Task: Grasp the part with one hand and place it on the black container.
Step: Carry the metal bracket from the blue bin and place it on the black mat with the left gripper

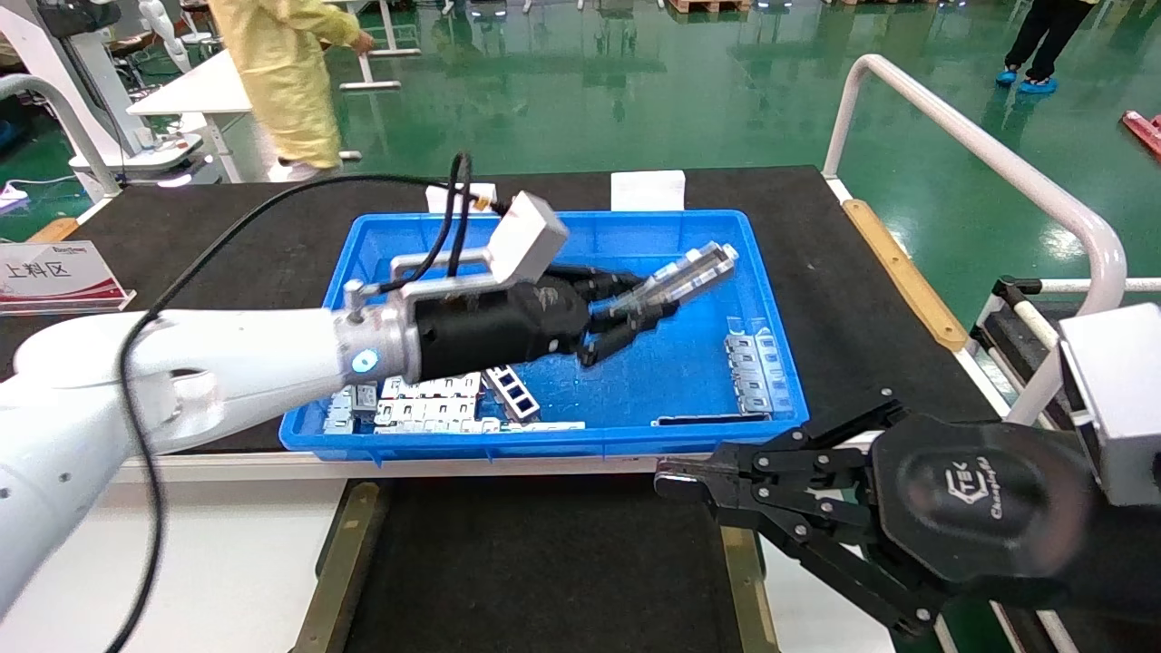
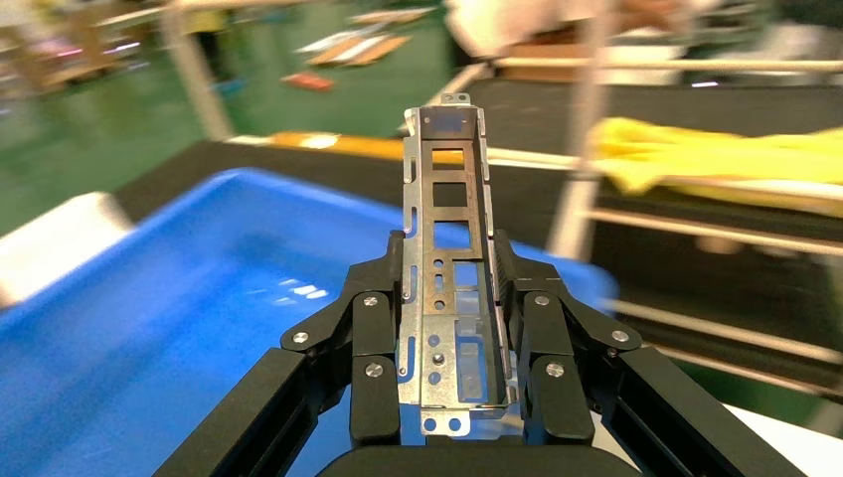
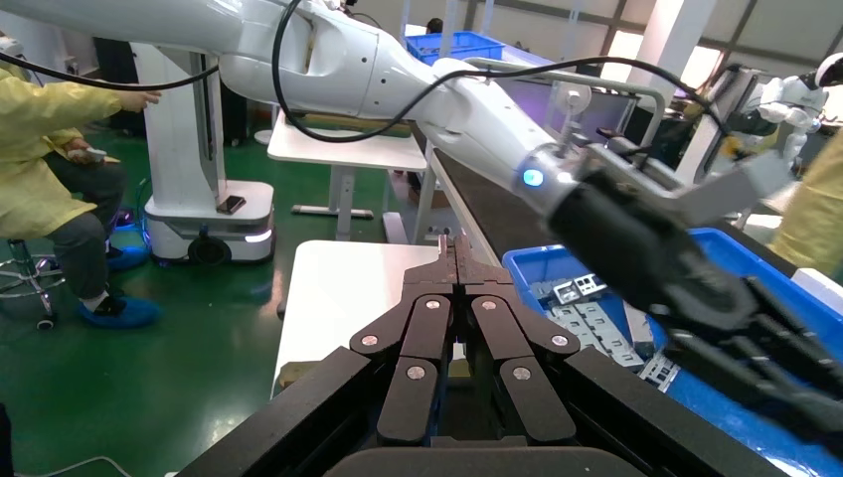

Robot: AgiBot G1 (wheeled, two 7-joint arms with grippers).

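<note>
My left gripper (image 1: 639,313) is shut on the part (image 1: 687,272), a narrow silver channel bracket with rectangular cut-outs, and holds it lifted over the blue bin (image 1: 671,381). In the left wrist view the part (image 2: 449,229) stands out lengthwise between the fingers (image 2: 373,298) of the left gripper (image 2: 452,288). The black container (image 1: 535,562), a flat black tray with brass side strips, lies near me, in front of the bin. My right gripper (image 1: 667,479) is shut and empty, parked at the container's right edge; in the right wrist view the right gripper (image 3: 456,253) has its jaws pressed together.
The blue bin holds several more silver parts at its near left (image 1: 435,413) and right side (image 1: 753,367). A white rail (image 1: 980,154) runs along the right. A person in yellow (image 1: 272,73) stands beyond the table. A sign (image 1: 54,272) sits at the left.
</note>
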